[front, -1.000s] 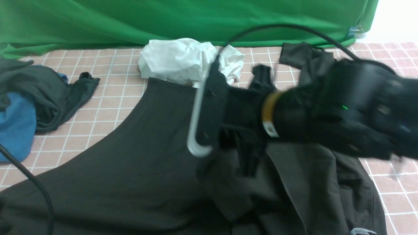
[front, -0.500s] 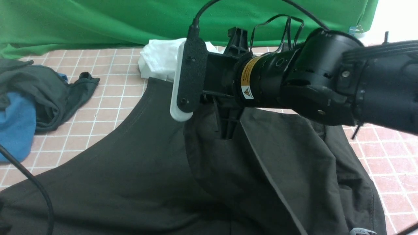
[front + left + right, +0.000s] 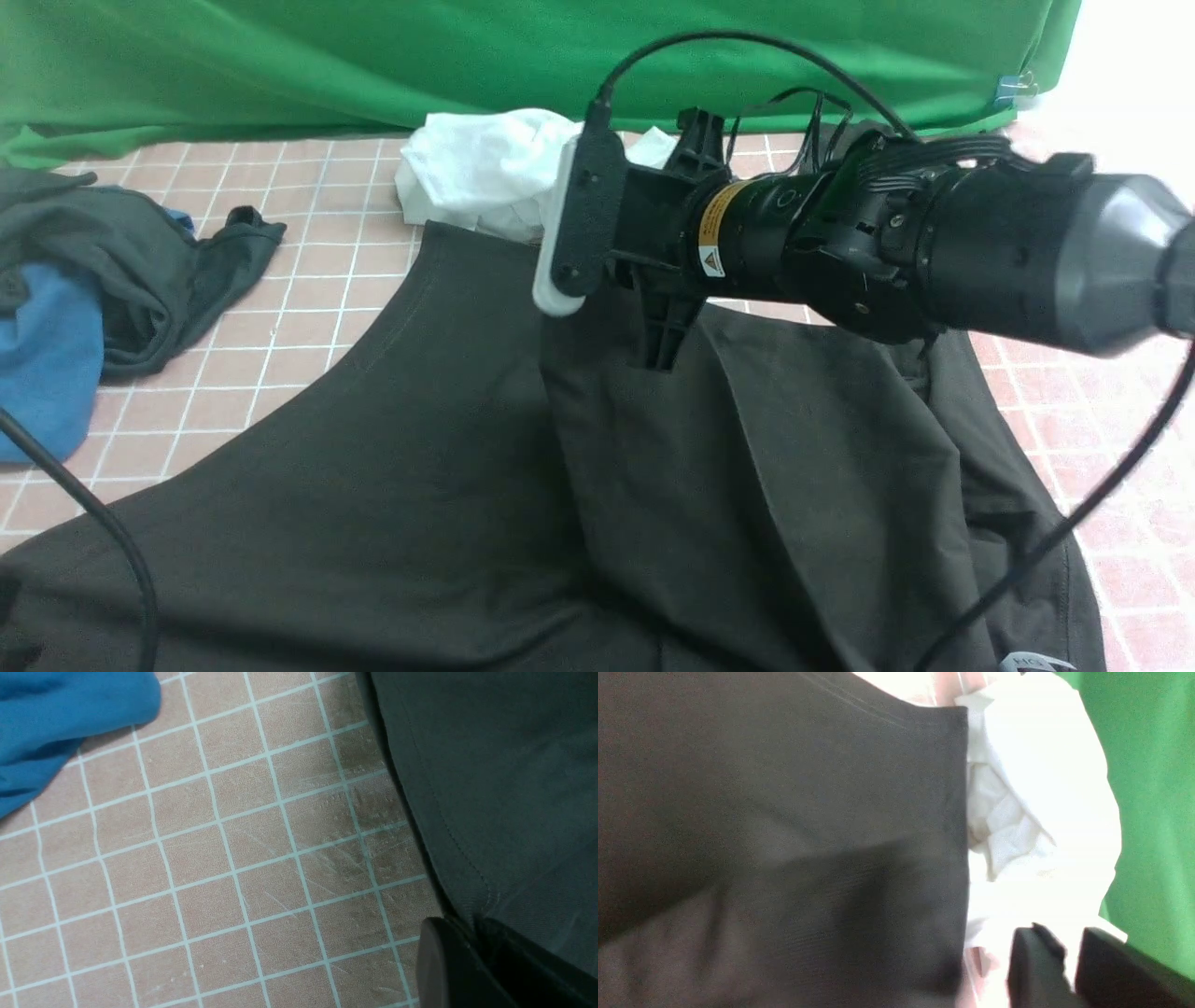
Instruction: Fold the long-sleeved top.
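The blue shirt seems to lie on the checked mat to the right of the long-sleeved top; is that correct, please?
Not quite: the blue shirt lies on the checked mat to the left of the long-sleeved top, not the right, as the front view shows.

Yellow warning-triangle label (image 3: 714, 245) on right arm (image 3: 980, 257); wording illegible

Dark brown long-sleeved top (image 3: 373, 467) lies spread out, right part folded inward

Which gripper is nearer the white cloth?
Right. Right gripper hangs beside the white cloth; left gripper is away at the hem of the long-sleeved top, toward the blue shirt.
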Controlling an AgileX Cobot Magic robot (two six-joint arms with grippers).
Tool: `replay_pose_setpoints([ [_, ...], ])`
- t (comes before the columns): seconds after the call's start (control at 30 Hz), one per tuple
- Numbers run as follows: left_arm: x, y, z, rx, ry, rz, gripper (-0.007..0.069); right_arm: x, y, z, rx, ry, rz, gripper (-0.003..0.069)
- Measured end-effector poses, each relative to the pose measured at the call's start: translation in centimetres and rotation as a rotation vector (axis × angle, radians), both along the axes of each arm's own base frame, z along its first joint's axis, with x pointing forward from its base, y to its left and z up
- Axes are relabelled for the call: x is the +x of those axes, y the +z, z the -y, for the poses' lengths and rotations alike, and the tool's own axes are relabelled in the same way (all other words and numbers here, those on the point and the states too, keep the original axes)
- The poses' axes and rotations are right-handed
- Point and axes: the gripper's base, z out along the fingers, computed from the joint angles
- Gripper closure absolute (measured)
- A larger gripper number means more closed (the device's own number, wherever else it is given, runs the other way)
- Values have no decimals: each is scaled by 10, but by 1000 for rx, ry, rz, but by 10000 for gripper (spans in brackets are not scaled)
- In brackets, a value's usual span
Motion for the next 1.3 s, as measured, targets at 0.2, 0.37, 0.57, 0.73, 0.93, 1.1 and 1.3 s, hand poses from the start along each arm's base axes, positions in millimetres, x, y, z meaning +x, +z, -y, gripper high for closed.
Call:
replay_pose_setpoints([
  [0.2, 0, 0, 0, 0, 0, 0, 589, 15, 6, 18, 131, -112, -19, 184],
  [0.37, 0, 0, 0, 0, 0, 0, 589, -6, 32, 26, 330, -413, -282, 211],
  [0.57, 1, 1, 0, -2, -4, 14, 589, -32, 29, -7, 315, -505, -688, 178],
  [0.73, 1, 1, 0, -3, -2, 15, 589, -23, 2, -37, 303, -499, -774, 131],
  [0.93, 1, 1, 0, -3, -2, 15, 589, -1, -30, -58, 266, -510, -736, 128],
  [1.1, 1, 1, 0, -3, -2, 15, 589, 8, -52, -65, 234, -527, -735, 128],
  [1.3, 1, 1, 0, -2, -2, 15, 589, 6, -66, -68, 197, -535, -757, 144],
])
